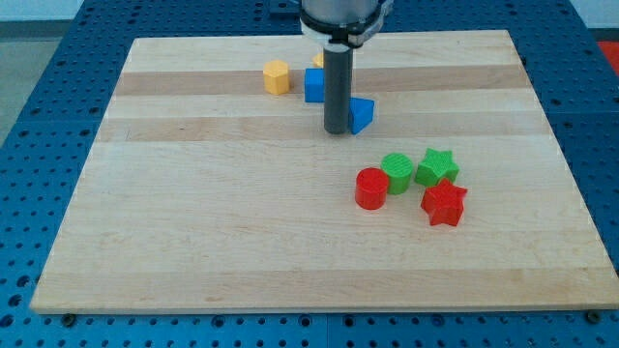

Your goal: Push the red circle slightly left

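The red circle (371, 188) lies right of the board's middle, touching a green round block (397, 172) on its upper right. A green star (437, 167) and a red star (444, 204) sit just to the right of them. My tip (338, 130) rests on the board above and slightly left of the red circle, clear of it by a short gap. The rod stands in front of a blue block (315, 85) and next to a blue triangle-like block (362, 115).
A yellow hexagon-like block (278, 76) lies near the view's top, left of the blue block. A sliver of another yellow block (318, 60) shows behind the rod. The wooden board (193, 213) rests on a blue perforated table.
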### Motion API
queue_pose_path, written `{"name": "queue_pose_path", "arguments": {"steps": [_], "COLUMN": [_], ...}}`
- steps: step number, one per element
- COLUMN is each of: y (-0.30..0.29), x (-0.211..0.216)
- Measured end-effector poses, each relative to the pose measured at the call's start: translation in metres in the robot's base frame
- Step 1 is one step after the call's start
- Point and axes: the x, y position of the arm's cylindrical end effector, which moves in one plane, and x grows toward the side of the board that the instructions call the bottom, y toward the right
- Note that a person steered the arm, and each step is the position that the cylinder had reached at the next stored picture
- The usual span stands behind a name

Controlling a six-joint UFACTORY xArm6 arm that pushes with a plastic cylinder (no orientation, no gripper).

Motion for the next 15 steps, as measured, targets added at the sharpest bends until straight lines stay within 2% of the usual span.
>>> {"name": "queue_pose_path", "arguments": {"steps": [1,3,4,5,7,8,10,12,13,14,15], "y": [0.016,0.143,0.166,0.175,0.174,0.152,0.063,0.009,0.004,0.003,0.026], "x": [0.03,0.03,0.045,0.096,0.1,0.093,0.092,0.077,0.072,0.09,0.097]}}
